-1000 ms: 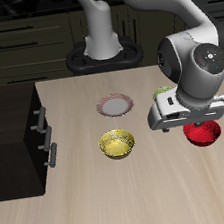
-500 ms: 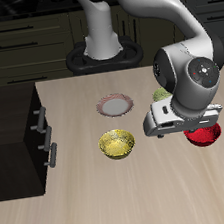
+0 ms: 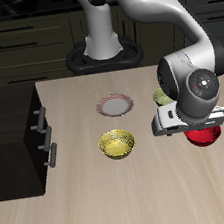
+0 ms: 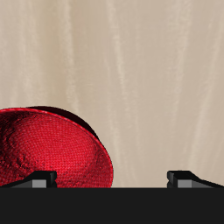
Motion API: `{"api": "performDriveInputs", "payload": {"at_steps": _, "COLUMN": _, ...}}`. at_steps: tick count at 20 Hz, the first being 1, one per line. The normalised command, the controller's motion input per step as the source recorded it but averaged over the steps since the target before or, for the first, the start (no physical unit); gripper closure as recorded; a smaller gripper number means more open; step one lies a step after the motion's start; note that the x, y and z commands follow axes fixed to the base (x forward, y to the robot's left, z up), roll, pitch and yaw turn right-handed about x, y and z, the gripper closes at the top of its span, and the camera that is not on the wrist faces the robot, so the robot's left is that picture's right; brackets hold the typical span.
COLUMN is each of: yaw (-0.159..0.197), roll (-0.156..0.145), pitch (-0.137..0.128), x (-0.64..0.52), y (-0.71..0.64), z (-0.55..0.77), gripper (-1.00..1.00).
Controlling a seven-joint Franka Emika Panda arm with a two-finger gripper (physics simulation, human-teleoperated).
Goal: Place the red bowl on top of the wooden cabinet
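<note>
Hovering over the tabletop (image 3: 145,185), the gripper (image 4: 112,178) hangs just above the red bowl (image 3: 203,134), which sits on the wood directly under the wrist and slightly off to one side of it. In the wrist view the bowl (image 4: 52,149) lies beside one fingertip (image 4: 39,179) and reaches part of the way into the gap between the two; the other fingertip (image 4: 188,178) stands over bare tabletop (image 4: 149,79). The fingers are spread wide apart with nothing between them, so the gripper is open and holds nothing. From the exterior view the arm's bulky wrist covers only the back of the bowl, leaving its front half showing below the gripper (image 3: 192,125).

The red bowl is small, round and bright red, with a glossy rim in the exterior view and a fine speckled texture across its surface in the wrist view. A dark shadow hugs its edge.

Away from the gripper, across the tabletop, the wooden cabinet (image 3: 12,138) stands very dark, flat-topped, with dark grey bar handles. Between it and the gripper lie a yellow bowl (image 3: 117,144) and, farther back, a plate (image 3: 116,105). An olive-green bowl (image 3: 160,96) peeks out just behind the wrist.
</note>
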Motion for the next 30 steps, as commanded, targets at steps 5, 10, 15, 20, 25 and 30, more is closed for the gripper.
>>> {"api": "performDriveInputs", "payload": {"at_steps": 5, "yaw": 0.047, "roll": 0.052, "pitch": 0.053, "x": -0.11, "y": 0.30, "z": -0.43, "gripper": -1.00}}
{"api": "performDriveInputs", "payload": {"at_steps": 10, "yaw": 0.005, "roll": 0.003, "pitch": 0.021, "x": 0.03, "y": 0.02, "z": -0.18, "gripper": -1.00}}
{"api": "performDriveInputs", "payload": {"at_steps": 15, "yaw": -0.048, "roll": 0.020, "pitch": -0.002, "x": 0.00, "y": -0.03, "z": 0.02, "gripper": -1.00}}
{"api": "performDriveInputs", "payload": {"at_steps": 20, "yaw": -0.019, "roll": 0.069, "pitch": -0.014, "x": -0.03, "y": 0.11, "z": -0.08, "gripper": 1.00}}
{"api": "performDriveInputs", "payload": {"at_steps": 25, "yaw": 0.006, "roll": 0.006, "pitch": -0.017, "x": 0.02, "y": 0.01, "z": -0.01, "gripper": 1.00}}
{"api": "performDriveInputs", "payload": {"at_steps": 30, "yaw": -0.009, "roll": -0.003, "pitch": -0.013, "x": 0.02, "y": -0.09, "z": 0.11, "gripper": 1.00}}
